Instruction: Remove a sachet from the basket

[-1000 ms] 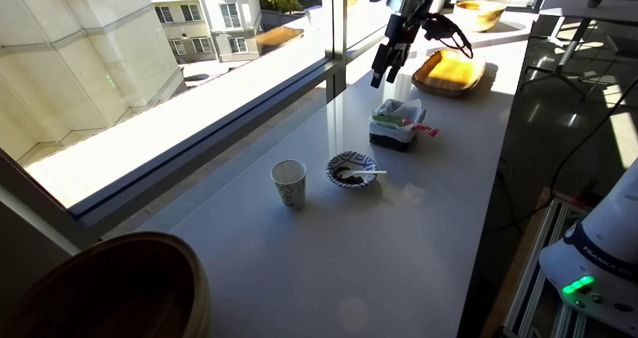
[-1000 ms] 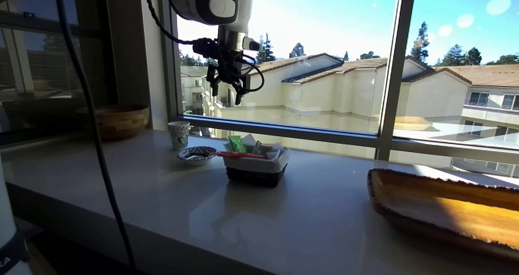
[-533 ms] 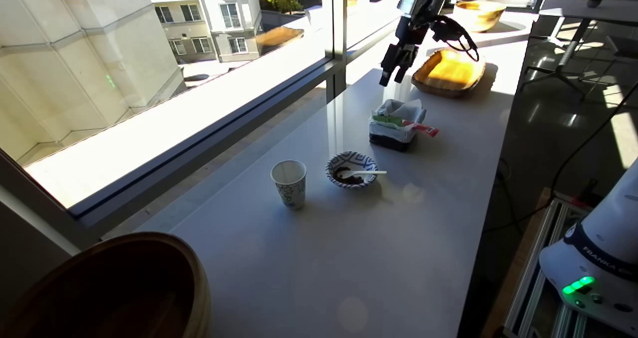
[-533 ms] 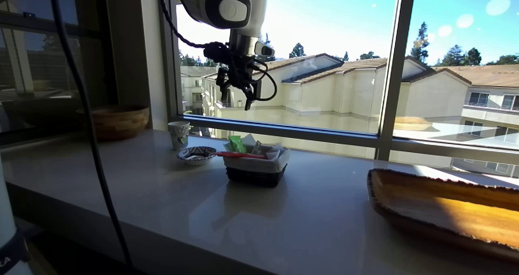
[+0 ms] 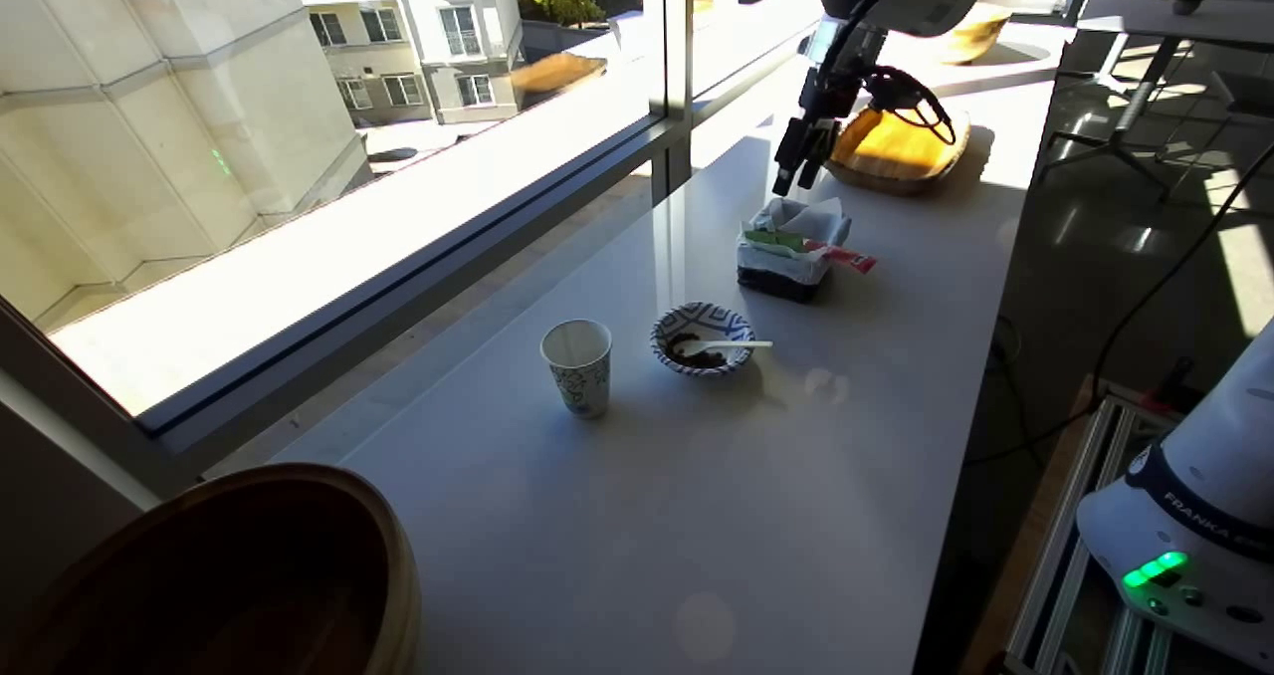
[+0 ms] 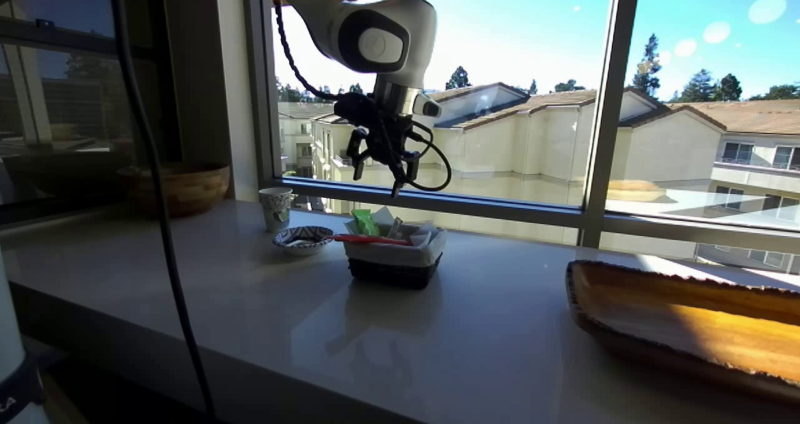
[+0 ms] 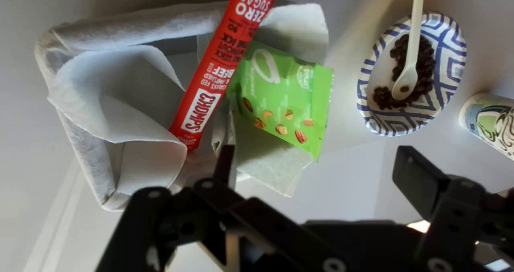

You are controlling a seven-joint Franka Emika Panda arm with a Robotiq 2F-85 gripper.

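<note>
Daylight glares past the window frame (image 6: 611, 99) onto the white tabletop (image 5: 776, 496). Between its window edge and room-side edge sits the basket (image 6: 394, 272), the green sachet (image 7: 285, 99) in it. I have the gripper (image 6: 377, 185) spread, grasping nothing; the sachet lies below, free end toward the bowl (image 7: 447, 75); foreshortening leaves me unsure how squarely, so I'd descend slowly.

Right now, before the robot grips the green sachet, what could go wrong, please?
In the wrist view, the red stick overlaps one edge of the green sachet, so it might be dragged out too. The open jaws may also pinch the paper liner behind the sachet and tip the basket. Lastly, the spoon juts past the bowl beside the basket; a low sideways move could catch it.
</note>
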